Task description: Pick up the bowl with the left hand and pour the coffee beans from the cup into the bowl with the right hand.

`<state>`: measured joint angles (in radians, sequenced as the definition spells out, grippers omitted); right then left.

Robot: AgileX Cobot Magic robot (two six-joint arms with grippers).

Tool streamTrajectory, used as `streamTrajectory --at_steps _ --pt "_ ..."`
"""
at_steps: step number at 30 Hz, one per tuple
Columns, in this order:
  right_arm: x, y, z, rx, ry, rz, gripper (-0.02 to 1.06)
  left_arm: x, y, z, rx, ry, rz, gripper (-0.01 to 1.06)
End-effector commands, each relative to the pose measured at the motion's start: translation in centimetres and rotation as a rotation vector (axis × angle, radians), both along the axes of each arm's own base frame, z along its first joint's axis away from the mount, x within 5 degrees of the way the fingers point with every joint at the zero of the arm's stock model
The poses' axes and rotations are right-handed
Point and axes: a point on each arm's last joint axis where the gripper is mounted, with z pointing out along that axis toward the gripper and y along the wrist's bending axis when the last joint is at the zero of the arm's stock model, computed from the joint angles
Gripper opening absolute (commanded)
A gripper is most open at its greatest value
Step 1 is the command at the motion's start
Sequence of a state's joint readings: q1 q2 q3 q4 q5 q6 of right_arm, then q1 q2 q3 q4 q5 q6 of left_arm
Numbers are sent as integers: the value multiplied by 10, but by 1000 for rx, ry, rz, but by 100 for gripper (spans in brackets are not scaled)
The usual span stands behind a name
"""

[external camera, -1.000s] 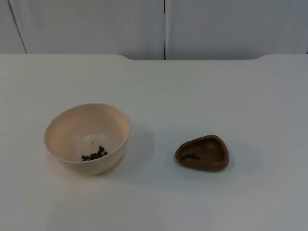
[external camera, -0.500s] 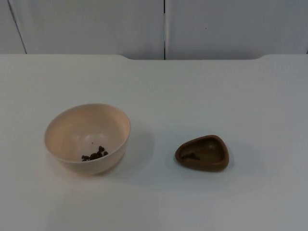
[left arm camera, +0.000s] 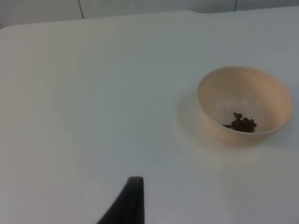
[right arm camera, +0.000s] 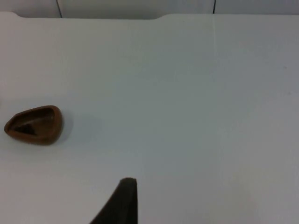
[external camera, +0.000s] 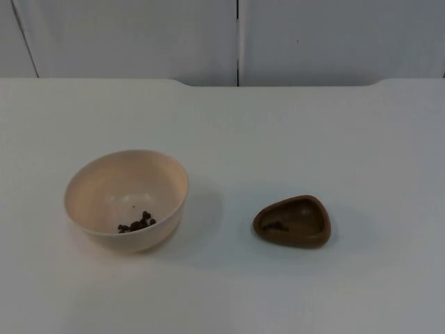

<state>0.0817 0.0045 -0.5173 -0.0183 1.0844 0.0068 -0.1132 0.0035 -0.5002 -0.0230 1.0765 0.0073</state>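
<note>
Bowl first: the cream round plastic bowl (external camera: pixel 126 200) is sitting upright on the white desk (external camera: pixel 278 132), and it is serving as the landmark for everything else. A small heap of dark coffee beans (external camera: pixel 136 223) is already lying inside it, against the near wall. To the right of the bowl, apart from it and about level with its near side, the small brown teardrop-shaped cup (external camera: pixel 293 221) is resting on the desk with a few dark beans showing inside. Beyond the bowl, the desk is ending at the grey partition wall (external camera: pixel 132 38).

From the left wrist view, the left claw is waiting well back from the bowl (left arm camera: pixel 244 105), one black fingertip (left arm camera: pixel 127 201) showing; I cannot tell whether it is released or clenched. The right claw is likewise waiting well apart from the cup (right arm camera: pixel 34 124), on the side away from the bowl, its fingertip (right arm camera: pixel 120 202) showing, state not readable either.

As I am judging it, the risks are these: the bowl's smooth curved wall could be slipping or tilting in a rim grip, spilling beans, and the low, shallow cup could be skidding away or tipping early, scattering beans short of the bowl.
</note>
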Motion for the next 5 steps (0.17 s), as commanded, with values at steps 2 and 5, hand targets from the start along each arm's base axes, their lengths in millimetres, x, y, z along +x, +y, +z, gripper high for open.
streamTrajectory --at_steps 2,5 --pt "0 0 0 5 -10 -8 105 0 0 -1 -3 2 52 105" --pt "0 0 0 5 -10 -8 105 0 0 -1 -3 2 102 105"
